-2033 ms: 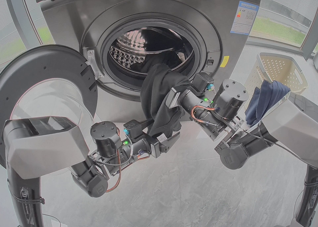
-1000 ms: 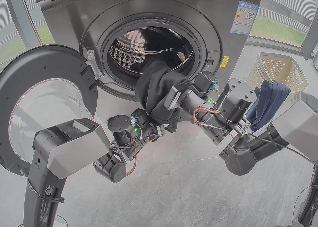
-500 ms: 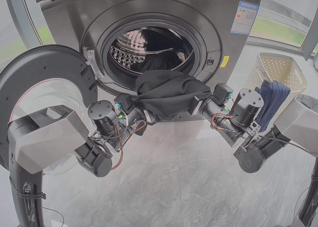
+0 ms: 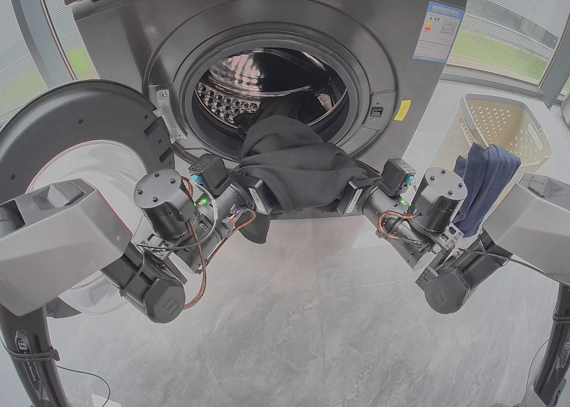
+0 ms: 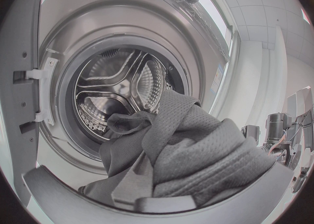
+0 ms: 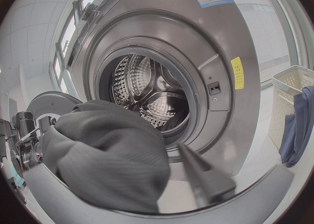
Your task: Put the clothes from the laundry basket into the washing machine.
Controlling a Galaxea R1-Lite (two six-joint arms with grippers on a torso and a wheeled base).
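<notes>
Black garment (image 4: 297, 164) is draping over my right end effector (image 4: 343, 189) (spread) and is pinched in my left end effector (image 4: 264, 193) (closed). Pinched on the left only, it is not yet fully in the washing machine (image 4: 380, 69).

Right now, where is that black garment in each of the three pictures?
Head view: black garment at centre, spilling out of the drum opening over its lower lip.
Left wrist view: garment close up, bunched before the opening.
Right wrist view: garment close up, the open door behind it.
Shared landmark: the washer's round drum opening.
</notes>
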